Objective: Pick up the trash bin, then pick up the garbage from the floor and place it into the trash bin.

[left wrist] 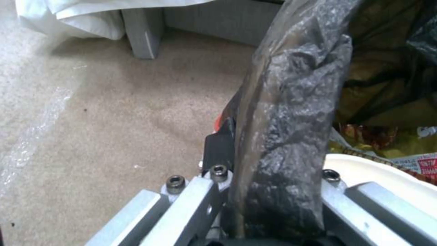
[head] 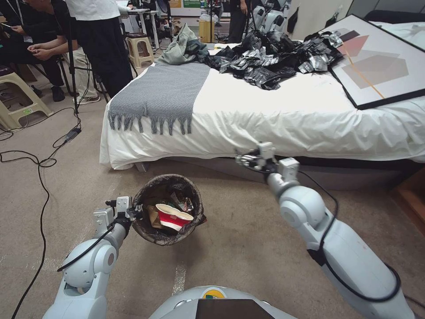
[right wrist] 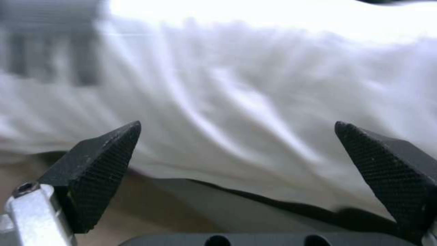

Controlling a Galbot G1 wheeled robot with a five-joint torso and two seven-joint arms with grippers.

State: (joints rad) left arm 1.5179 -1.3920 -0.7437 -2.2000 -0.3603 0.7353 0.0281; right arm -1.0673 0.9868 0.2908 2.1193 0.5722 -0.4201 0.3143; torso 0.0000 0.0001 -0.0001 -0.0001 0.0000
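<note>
The trash bin (head: 164, 179), a small round bucket with a dark bag liner, hangs just above the carpet in front of me. My left gripper (head: 135, 212) is shut on its near-left rim. The left wrist view shows a black finger (left wrist: 218, 150) pressed against the crinkled liner (left wrist: 291, 130). Garbage lies inside the bin: a red-and-white paper cup (head: 173, 216) and yellow-brown wrappers (left wrist: 378, 136). My right gripper (head: 248, 159) is held out at the side of the bed. It is open (right wrist: 237, 130) with nothing between its fingers, and it faces the white sheet.
A low bed with a white sheet (head: 283, 119) stands straight ahead. On it are a grey fringed throw (head: 161, 95), a heap of black-and-silver bags (head: 274, 57) and a framed picture (head: 376, 62). Cables (head: 42, 161) trail over the carpet on the left, near stools (head: 15, 99).
</note>
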